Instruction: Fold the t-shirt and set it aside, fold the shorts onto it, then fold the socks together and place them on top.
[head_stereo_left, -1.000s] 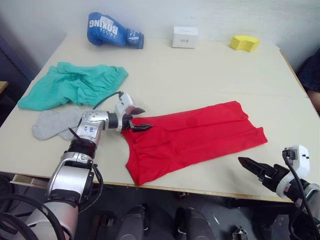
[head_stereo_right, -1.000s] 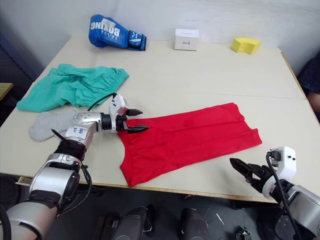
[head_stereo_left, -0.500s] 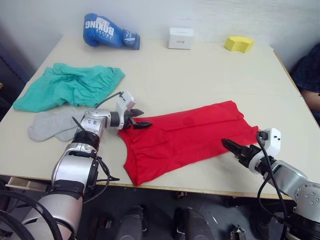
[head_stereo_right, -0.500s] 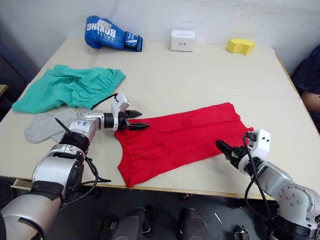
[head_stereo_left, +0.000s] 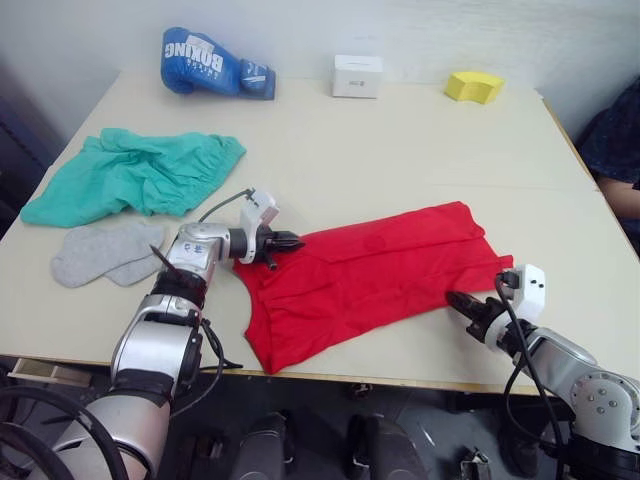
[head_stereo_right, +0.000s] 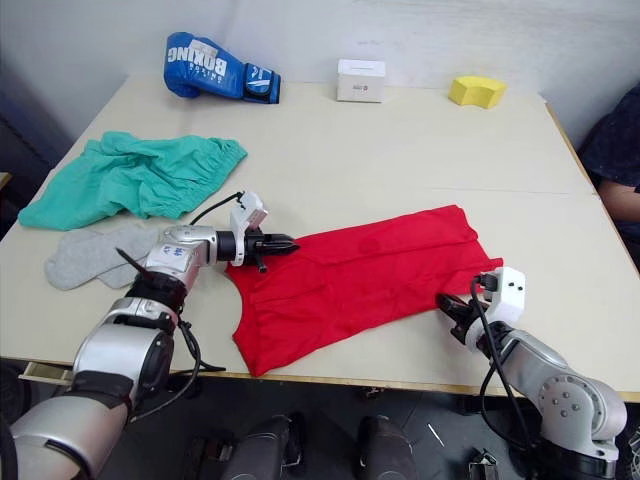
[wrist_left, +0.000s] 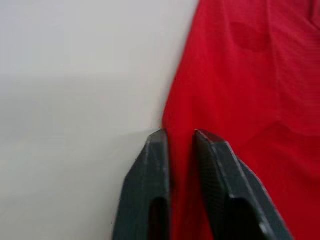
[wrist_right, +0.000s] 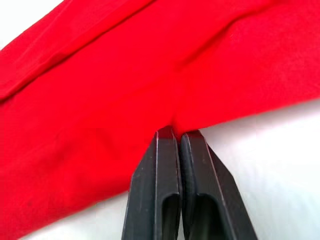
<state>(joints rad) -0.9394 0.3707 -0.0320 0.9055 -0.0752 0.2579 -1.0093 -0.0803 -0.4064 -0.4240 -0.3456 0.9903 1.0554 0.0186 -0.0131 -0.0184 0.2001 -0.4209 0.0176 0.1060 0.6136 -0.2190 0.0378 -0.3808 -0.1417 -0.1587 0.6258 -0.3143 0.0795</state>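
Grippers had both closed in on the t-shirt (head_stereo_left: 375, 270) lying mid-table: left gripper (head_stereo_left: 291, 241), earlier gaping, now closing on its far edge; right gripper (wrist_right: 178, 136), newly arrived, clamped the opposite hem, ready to fold.

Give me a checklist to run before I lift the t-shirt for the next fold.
1. Left gripper on the t-shirt: ok, fingers closing on the cloth edge at its left end.
2. Right gripper on the t-shirt: ok, fingers pinched shut on the near edge at its right end.
3. T-shirt flat on the table: ok, folded lengthwise into a long strip, a few creases.
4. Fold path clear: ok, shorts and socks lie apart to the left.
5. Far-edge clutter: ok, boxing glove, white box and yellow block are well away.
6. How many cloth layers each grip holds: cannot tell.
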